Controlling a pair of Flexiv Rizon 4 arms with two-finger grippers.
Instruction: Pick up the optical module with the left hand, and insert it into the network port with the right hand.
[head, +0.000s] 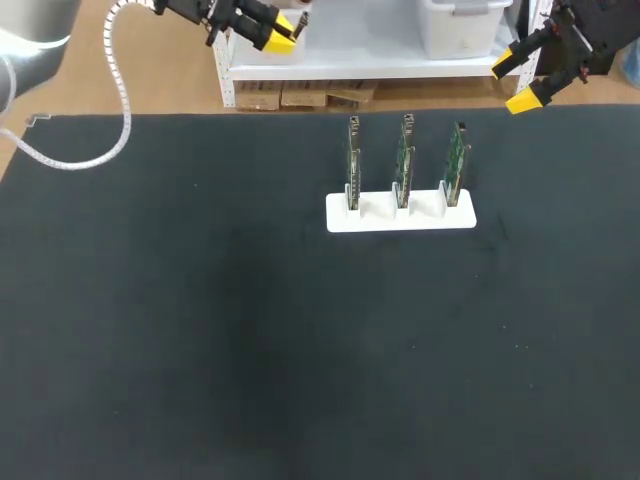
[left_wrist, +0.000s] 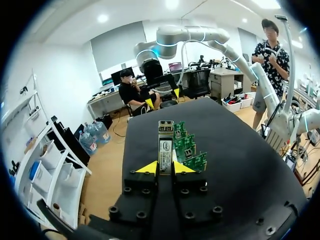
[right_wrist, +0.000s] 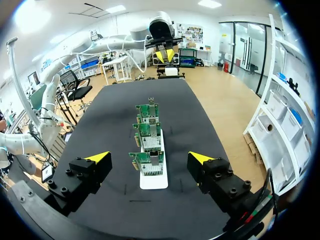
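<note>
L end effector (left_wrist: 165, 167) clamped on optical module (left_wrist: 165, 145), held off worktop (head: 200, 320) at far edge. R end effector (right_wrist: 149, 158) wide open, nothing gripped, facing 3 boards (right_wrist: 150, 136) upright in white holder (head: 400, 218).

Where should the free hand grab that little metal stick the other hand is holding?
Probably the free end of the metal stick, jutting ahead of the left gripper. The open right gripper would come from the tip end and close across its long sides.
</note>
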